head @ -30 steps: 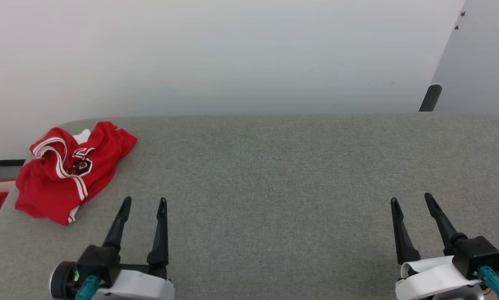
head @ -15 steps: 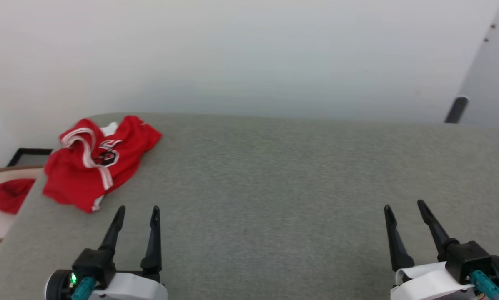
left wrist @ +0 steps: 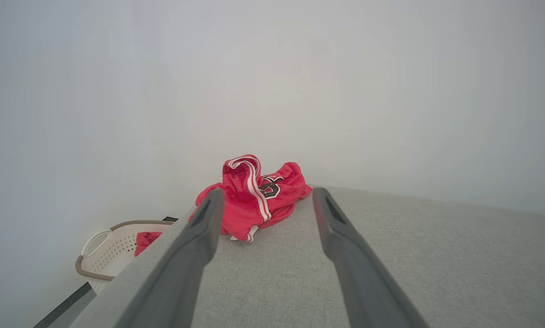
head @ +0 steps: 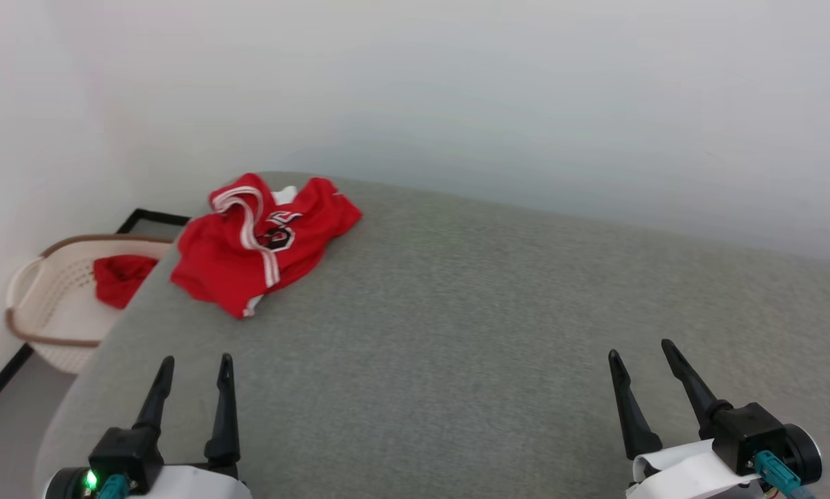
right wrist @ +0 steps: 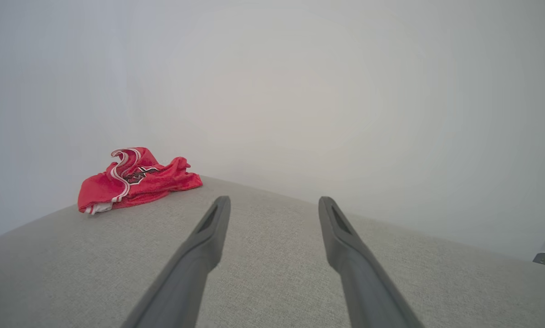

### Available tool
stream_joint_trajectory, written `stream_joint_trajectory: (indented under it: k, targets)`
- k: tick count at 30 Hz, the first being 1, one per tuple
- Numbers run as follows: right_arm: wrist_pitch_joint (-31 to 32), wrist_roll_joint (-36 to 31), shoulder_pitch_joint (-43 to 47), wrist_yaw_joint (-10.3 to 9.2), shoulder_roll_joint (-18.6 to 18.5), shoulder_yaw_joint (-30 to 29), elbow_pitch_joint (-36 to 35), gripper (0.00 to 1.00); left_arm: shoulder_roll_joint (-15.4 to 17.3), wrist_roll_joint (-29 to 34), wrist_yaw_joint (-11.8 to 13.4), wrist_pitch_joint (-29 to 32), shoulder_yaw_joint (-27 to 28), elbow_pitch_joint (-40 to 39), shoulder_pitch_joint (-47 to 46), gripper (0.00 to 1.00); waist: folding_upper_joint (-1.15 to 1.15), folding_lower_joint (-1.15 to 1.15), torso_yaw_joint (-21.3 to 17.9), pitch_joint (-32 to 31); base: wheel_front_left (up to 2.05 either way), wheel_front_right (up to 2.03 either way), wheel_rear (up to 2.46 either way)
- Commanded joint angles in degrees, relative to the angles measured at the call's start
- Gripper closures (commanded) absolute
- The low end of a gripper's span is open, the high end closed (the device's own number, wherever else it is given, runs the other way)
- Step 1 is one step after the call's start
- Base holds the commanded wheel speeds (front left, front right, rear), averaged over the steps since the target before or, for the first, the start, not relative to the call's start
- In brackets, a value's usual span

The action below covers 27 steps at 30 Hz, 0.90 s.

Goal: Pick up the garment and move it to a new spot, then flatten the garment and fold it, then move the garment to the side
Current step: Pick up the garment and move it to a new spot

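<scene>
Since nothing has been lifted yet, the step in hand looks like the first reach for the garment point(head: 262, 242), which lies crumpled at the far left corner of the grey padded table point(head: 470, 326), close to its left edge. Below that edge stands a pale basket point(head: 40, 312) with a plain red cloth point(head: 118, 278) in it, which is not the piece to be moved.

Both grippers hover low over the near side of the table, well apart from the garment. The left gripper point(head: 197, 358) has its fingers spread with nothing between them, and so does the right gripper point(head: 639, 348). The left one is the nearer, and in its wrist view the heap sits almost straight ahead between its fingers.

A good pick would probably come down onto a raised fold, such as the ridge carrying the striped trim point(head: 248, 222), and not sweep in from the right. A push from that side could slide the cloth off the edge towards the basket.

In the head view the heap's long axis runs on a diagonal, from a near-left corner with white edging up to a far-right red flap. The printed front faces upward. Which end is collar and which is hem cannot be told from the bunching.
</scene>
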Motion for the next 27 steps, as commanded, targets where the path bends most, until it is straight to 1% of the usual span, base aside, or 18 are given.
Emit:
stream_joint_trajectory:
  k: [1,8,14,18,21,25,27]
  targets:
    - [-0.31,0.28,-0.25,0.02,0.12,0.13,0.11,0.00,0.09,0.33,-0.14,0.00,0.03,-0.16,0.38,0.00,0.00,0.00,1.63,-0.26,0.00,0.00,0.00]
    - [-0.31,0.00,-0.53,0.02,0.14,0.37,0.11,0.00,0.94,-0.07,-0.28,0.00,-0.07,0.58,-1.86,0.00,0.00,0.00,1.01,1.03,0.00,0.00,0.00]
    - [-0.31,-0.77,-1.04,0.02,-0.39,-0.21,-0.27,0.00,3.76,-2.60,-0.34,0.61,-0.96,3.27,-6.88,0.00,0.00,0.00,-1.25,3.67,0.00,0.00,0.00]
    - [-0.32,-1.38,-1.91,0.02,-0.90,-0.53,-1.29,0.00,6.97,-6.02,-0.41,3.90,-1.24,4.69,-12.52,0.00,0.00,0.00,-3.16,7.21,0.00,0.00,0.00]
    - [-0.31,-1.56,-2.98,0.02,-1.42,-0.64,-1.96,0.00,11.04,-8.93,-0.40,6.93,-2.06,5.60,-17.49,0.00,0.00,0.00,-4.67,10.19,0.00,0.00,0.00]
    - [-0.31,-1.54,-4.56,0.01,-2.17,-0.98,-3.09,0.00,16.31,-14.47,-0.39,12.32,-3.82,7.94,-24.63,0.00,0.00,0.00,-6.42,14.20,0.00,0.00,0.00]
    - [-0.31,-1.69,-5.25,0.01,-2.37,-1.06,-3.62,0.00,19.44,-17.02,-0.39,15.53,-4.90,9.55,-27.77,0.00,0.00,0.00,-7.40,16.16,0.00,0.00,0.00]
